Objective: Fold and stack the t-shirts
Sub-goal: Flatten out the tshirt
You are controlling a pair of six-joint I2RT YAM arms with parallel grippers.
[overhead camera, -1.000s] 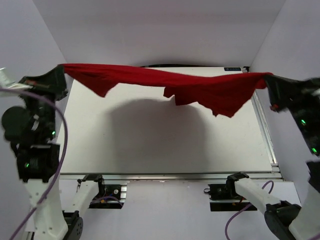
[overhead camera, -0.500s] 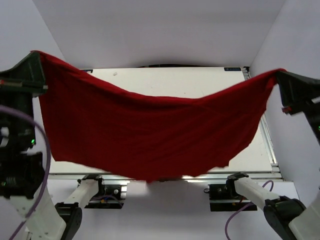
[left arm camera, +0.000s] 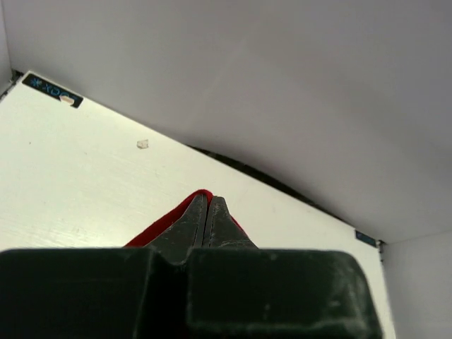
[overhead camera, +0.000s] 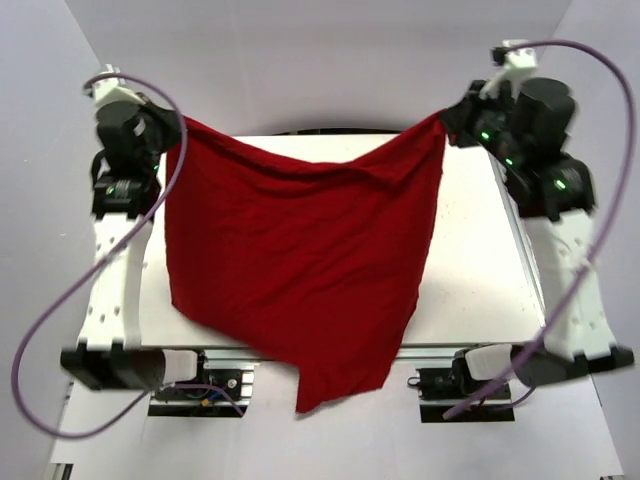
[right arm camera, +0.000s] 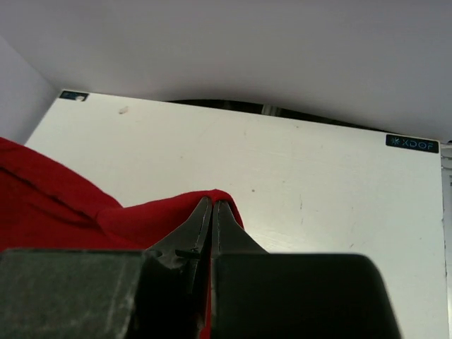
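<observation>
- White desk [overhead camera: 480, 260] below, pale walls around.
- Left fingers [left arm camera: 191, 226] and right fingers [right arm camera: 199, 226] each pinched tight on a corner, so the red t-shirt [overhead camera: 300, 250] hangs spread, seemingly for laying flat.

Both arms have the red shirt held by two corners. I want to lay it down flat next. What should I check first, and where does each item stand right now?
1. Grip of the left gripper on the t-shirt: ok, shut on one far corner.
2. Grip of the right gripper: ok, shut on the other far corner.
3. Far edge pulled straight between the grippers: not ok, it sags and wrinkles midway.
4. Whole t-shirt over the table: not ok, its lower tip hangs past the near edge.
5. Cloth resting flat on the table rather than hanging above it: not ok, it hangs from the grippers.
</observation>
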